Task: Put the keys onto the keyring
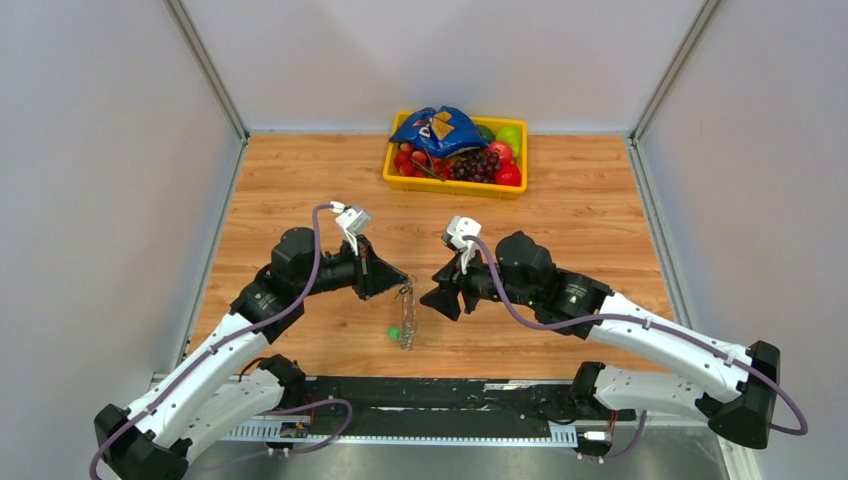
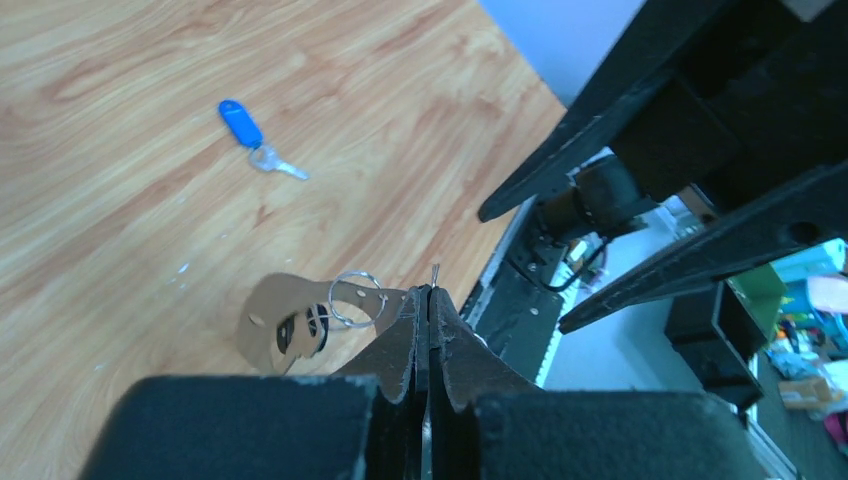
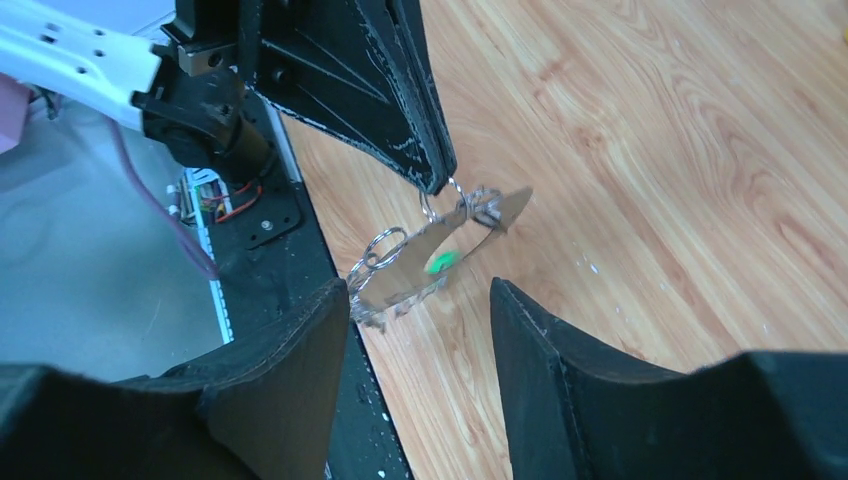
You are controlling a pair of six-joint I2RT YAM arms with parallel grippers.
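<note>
My left gripper (image 1: 402,283) is shut on the top of the keyring (image 1: 407,320), which hangs straight down from its fingertips above the table. In the right wrist view the keyring (image 3: 410,272) is a thin shiny piece with a jagged edge and small wire rings. A green-headed key (image 3: 438,262) shows at it; whether it is attached I cannot tell. My right gripper (image 3: 420,300) is open just in front of the keyring, its left finger (image 3: 300,350) close to the jagged edge. A blue-headed key (image 2: 245,128) lies apart on the wood in the left wrist view.
A yellow basket (image 1: 400,180) of fruit with a blue snack bag (image 1: 440,128) stands at the back of the table. Grey walls close in both sides. The black base rail (image 1: 420,392) runs along the near edge, close under the hanging keyring.
</note>
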